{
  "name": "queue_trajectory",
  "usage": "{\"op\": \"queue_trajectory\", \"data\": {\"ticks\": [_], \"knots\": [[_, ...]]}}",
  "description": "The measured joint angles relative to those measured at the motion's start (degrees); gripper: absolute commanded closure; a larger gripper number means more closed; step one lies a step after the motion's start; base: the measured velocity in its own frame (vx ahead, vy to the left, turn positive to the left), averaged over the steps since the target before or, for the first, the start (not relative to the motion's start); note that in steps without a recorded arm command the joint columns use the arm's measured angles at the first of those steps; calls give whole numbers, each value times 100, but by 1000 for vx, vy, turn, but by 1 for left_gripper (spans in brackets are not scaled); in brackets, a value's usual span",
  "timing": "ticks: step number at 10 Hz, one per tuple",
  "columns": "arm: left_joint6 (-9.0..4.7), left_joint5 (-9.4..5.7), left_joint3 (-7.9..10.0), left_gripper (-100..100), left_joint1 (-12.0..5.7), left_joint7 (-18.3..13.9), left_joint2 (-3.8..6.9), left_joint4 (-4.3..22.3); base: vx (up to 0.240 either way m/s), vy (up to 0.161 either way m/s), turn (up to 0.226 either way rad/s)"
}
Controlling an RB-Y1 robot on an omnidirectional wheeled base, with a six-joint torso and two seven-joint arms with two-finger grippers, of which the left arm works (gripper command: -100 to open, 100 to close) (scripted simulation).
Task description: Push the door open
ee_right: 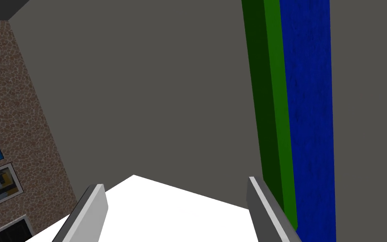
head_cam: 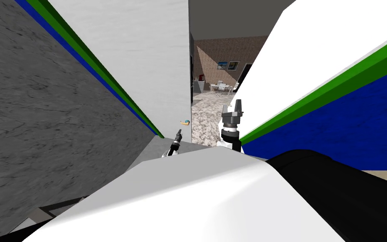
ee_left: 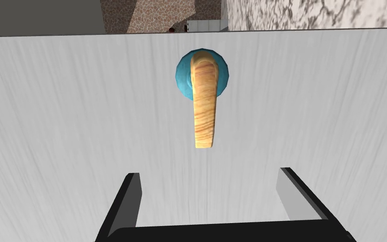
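Left gripper (ee_left: 209,172), spread wide and empty, squares up to the white door (ee_left: 62,126), wooden handle (ee_left: 204,105) at 12 o'clock (poised to push, I judge); right gripper (ee_right: 175,182) likewise agape, holding nothing.

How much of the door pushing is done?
Partly done. The door already stands ajar, and a room shows past its edge. In hand: my left jaws are open and point at the wooden handle without touching it. Still left: pushing the door wider.
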State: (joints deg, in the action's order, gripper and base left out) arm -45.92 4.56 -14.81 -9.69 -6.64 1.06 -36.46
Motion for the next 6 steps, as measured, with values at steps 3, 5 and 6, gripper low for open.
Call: {"op": "queue_trajectory", "data": {"ticks": [3, 5, 6], "knots": [[-55, -18, 39, -100, -32, 29, 103, 93, 163, -49, -25], [-42, -25, 56, -100, -9, 36, 141, 68, 205, -86, -27], [-50, -29, 67, -100, 3, 50, 133, 66, 214, -73, -29]]}}
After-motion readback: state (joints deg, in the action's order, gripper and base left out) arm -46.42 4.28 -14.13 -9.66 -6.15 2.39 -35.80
